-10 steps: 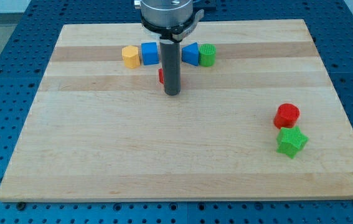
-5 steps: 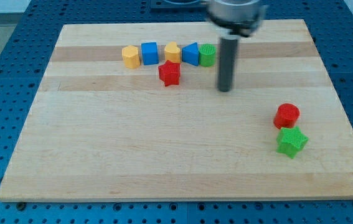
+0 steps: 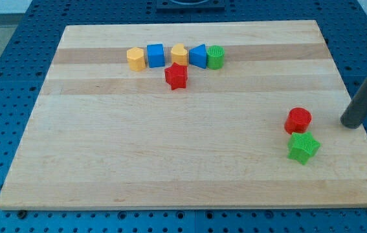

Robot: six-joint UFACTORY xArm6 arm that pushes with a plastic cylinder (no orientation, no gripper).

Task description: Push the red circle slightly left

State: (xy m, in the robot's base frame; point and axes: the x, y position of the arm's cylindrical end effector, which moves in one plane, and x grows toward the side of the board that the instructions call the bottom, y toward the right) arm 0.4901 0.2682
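Note:
The red circle (image 3: 298, 120) lies on the wooden board (image 3: 170, 149) at the view's right. My tip (image 3: 350, 124) rests on the board's right edge, to the right of the red circle with a clear gap between them. A green star (image 3: 303, 147) sits just below the red circle, touching or nearly touching it.
Near the view's top stands a row: a yellow hexagon (image 3: 135, 59), a blue cube (image 3: 155, 55), a yellow heart-like block (image 3: 179, 54), a blue block (image 3: 198, 56) and a green cylinder (image 3: 215, 57). A red star (image 3: 177, 76) lies just below that row.
My tip has swept from beside the red star at the top middle across to the board's right edge, beside the red circle. No block has moved.

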